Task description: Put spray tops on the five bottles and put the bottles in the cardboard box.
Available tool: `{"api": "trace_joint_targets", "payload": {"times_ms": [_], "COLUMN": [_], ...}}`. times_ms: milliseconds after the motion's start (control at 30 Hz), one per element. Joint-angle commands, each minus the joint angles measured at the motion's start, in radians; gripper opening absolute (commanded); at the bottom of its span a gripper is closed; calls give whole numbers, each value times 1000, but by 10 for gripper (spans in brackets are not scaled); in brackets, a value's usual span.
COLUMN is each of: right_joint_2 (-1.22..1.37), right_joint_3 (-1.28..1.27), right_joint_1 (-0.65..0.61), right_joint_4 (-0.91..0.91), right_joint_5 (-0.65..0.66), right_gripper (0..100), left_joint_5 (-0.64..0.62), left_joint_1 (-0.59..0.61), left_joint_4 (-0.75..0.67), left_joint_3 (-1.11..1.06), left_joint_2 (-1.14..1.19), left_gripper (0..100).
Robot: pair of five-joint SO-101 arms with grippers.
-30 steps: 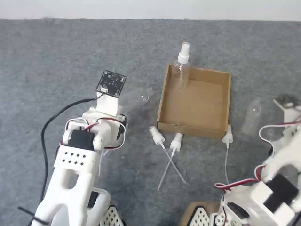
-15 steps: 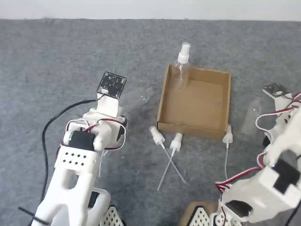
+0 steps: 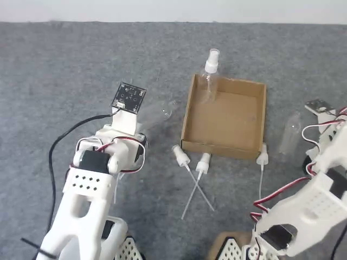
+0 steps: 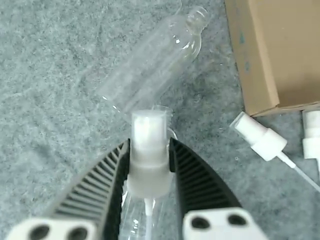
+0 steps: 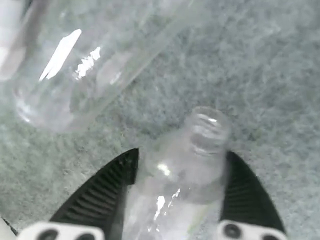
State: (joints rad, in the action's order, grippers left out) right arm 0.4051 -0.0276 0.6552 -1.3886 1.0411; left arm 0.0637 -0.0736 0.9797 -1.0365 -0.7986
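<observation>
L jaws clamped on spray top [image 4: 148, 147]; R jaws grip uncapped bottle [image 5: 199, 152].

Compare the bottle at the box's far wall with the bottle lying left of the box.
The bottle at the far wall wears a white spray top; the bottle left of the box has an open neck. The first lies across a wall of the cardboard box, base inside; the second lies on the grey mat. Both are clear.
</observation>
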Motion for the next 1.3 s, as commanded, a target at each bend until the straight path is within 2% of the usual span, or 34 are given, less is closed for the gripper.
{"api": "trace_joint_targets", "payload": {"times_ms": [0, 200, 367, 533, 800, 867, 1000, 1133, 1267], "right_joint_2": [-50, -260, -513, -750, -970, -984, -1009, -1038, -1066], "right_joint_3": [55, 55, 49, 49, 9, -44, -224, -420, -557], "right_joint_1": [10, -12, -143, -380, -888, -998, -1170, -1293, -1408], "right_joint_4": [7, -67, -133, -197, -196, -151, 51, 288, 453], "right_joint_5": [-18, -37, -204, -384, -671, -735, -816, -859, -884], "right_gripper": [56, 20, 17, 17, 17, 17, 17, 17, 16], "left_joint_5": [-9, -11, -12, -14, -14, -14, -14, -54, -97], "left_joint_1": [3, 3, 6, 89, 158, 173, 170, 170, 169], "left_joint_4": [-21, -21, -21, -8, 196, 249, 356, 431, 448], "left_joint_3": [8, 12, 28, 125, 461, 567, 762, 918, 1012], "left_joint_2": [-40, -40, -40, -40, -40, -40, -40, -40, -40], "left_gripper": [19, 19, 19, 19, 19, 18, 18, 18, 17]}}
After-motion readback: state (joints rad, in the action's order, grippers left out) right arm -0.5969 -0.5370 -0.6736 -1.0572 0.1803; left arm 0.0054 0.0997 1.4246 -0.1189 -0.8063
